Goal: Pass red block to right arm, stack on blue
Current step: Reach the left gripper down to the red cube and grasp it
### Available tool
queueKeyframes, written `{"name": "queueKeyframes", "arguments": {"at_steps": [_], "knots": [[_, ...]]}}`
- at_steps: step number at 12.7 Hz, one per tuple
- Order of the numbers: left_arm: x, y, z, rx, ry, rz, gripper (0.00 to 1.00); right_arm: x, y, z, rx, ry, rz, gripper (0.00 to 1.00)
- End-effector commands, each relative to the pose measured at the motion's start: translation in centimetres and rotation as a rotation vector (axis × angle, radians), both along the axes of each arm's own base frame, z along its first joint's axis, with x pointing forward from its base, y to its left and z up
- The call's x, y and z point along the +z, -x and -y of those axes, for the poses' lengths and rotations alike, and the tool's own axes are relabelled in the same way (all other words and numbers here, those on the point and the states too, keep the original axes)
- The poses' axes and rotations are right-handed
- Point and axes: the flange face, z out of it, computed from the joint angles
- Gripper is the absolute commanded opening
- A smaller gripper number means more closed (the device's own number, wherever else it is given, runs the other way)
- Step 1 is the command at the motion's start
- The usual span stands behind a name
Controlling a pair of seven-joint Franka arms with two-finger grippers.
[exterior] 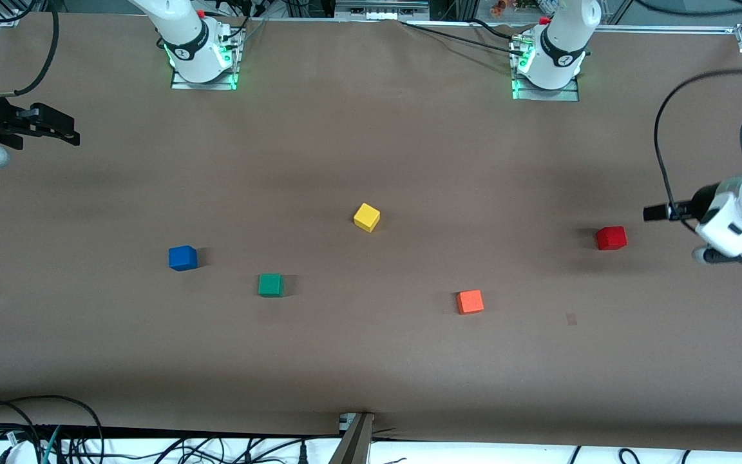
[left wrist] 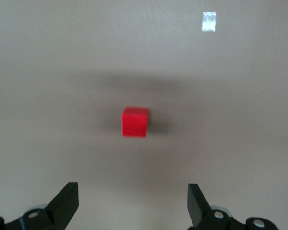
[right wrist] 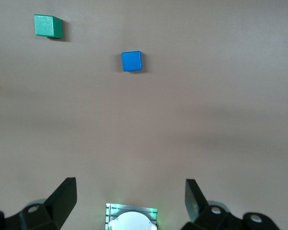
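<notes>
The red block [exterior: 610,238] lies on the brown table toward the left arm's end. In the left wrist view it [left wrist: 135,121] sits ahead of the fingertips, apart from them. My left gripper [exterior: 732,254] hangs in the air beside the red block, open and empty [left wrist: 133,191]. The blue cube [exterior: 182,258] lies toward the right arm's end and also shows in the right wrist view [right wrist: 131,61]. My right gripper [exterior: 55,125] is high at the right arm's end of the table, open and empty [right wrist: 130,188].
A green cube [exterior: 270,285] lies beside the blue one, a little nearer the front camera. A yellow cube [exterior: 366,217] lies mid-table. An orange cube [exterior: 469,301] lies nearer the front camera than the red block. A small pale patch [exterior: 570,319] marks the table near it.
</notes>
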Motion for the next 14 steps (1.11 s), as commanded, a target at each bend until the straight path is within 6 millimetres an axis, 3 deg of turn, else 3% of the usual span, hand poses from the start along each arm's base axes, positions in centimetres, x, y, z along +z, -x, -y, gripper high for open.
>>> {"name": "queueKeyframes", "arguments": {"at_steps": [1,4,6,12,14], "knots": [[-4.9,-0.1,-1.4,-0.010,0.008,0.060,1.00,0.2,-0.4,-0.1,0.003,0.001,0.004,1.00],[-11.8,2.7,-1.6,-0.007,0.013,0.104,1.00,0.2,-0.4,-0.1,0.003,0.001,0.003,1.00],[-15.2,4.0,-1.8,-0.003,0.015,0.140,1.00,0.2,-0.4,-0.1,0.003,0.001,0.004,1.00],[-21.7,5.2,-1.7,-0.007,0.032,0.073,1.00,-0.8,-1.3,-0.2,0.003,0.004,0.006,1.00],[-24.1,5.7,-1.8,-0.098,-0.008,0.036,1.00,-1.4,-1.4,-0.2,0.003,0.005,-0.005,1.00]]}}
